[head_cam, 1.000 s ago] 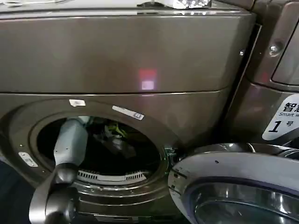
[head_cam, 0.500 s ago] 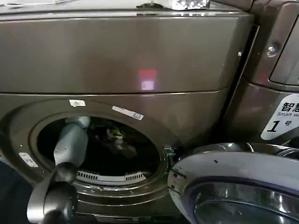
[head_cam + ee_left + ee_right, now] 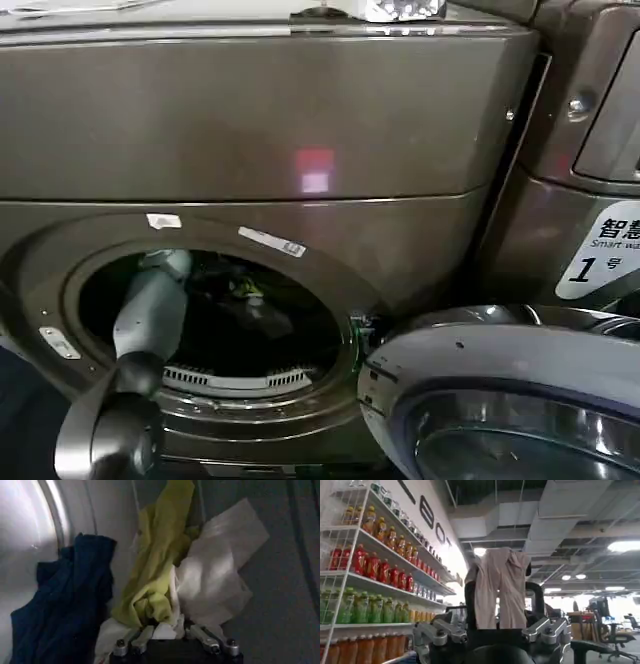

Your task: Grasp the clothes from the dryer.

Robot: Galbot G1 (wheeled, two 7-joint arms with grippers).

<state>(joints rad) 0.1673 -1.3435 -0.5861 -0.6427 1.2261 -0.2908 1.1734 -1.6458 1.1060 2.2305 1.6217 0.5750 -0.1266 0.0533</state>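
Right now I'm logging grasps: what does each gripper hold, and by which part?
The left gripper, inside the dryer, pinches the yellow-green and white clothes at the bunched end nearest it. The right gripper clamps a pale cloth by its lower edge.

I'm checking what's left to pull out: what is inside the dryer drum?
Inside the dryer lie the clothes: dark blue, yellow-green and white pieces heaped against the drum wall, with the left gripper closed on them. Whatever lies under the heap is hidden.

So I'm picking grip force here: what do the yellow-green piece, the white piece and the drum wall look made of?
Yellow-green piece: soft matte cloth, limp and deeply creased. White piece: thin fabric, probably stiffer, with broader, flatter folds. Drum wall: smooth, likely metal, with a bright sheen. The left hand sits at the heap.
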